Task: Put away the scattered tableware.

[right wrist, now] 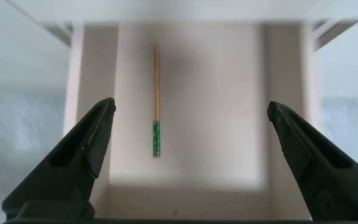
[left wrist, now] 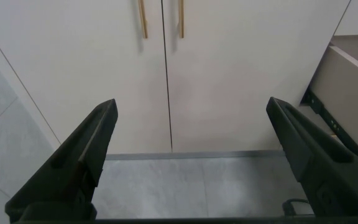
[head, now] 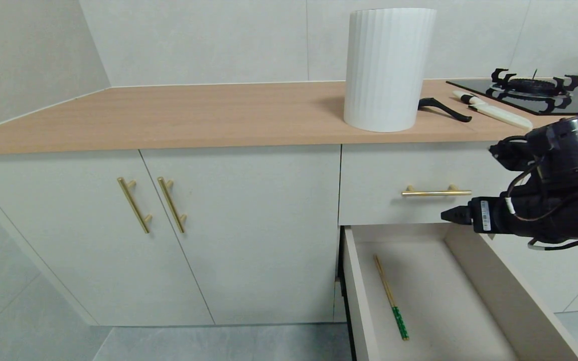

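Nothing here can be read. A small white sticker (head: pixel 485 214) just behind the fingers (head: pixel 457 214) of the right gripper (head: pixel 444 215) carries print too small to make out.

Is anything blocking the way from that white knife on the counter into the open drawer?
Nothing visible does. The drawer stands open, with just chopsticks lying along one side, and the knife lies uncovered on the counter.

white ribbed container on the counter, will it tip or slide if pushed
Tall for its footprint, the white ribbed container would probably tip under a high push. Pushed low, it likely slides on the smooth countertop. Rightward it may knock the black-handled tool beside it.
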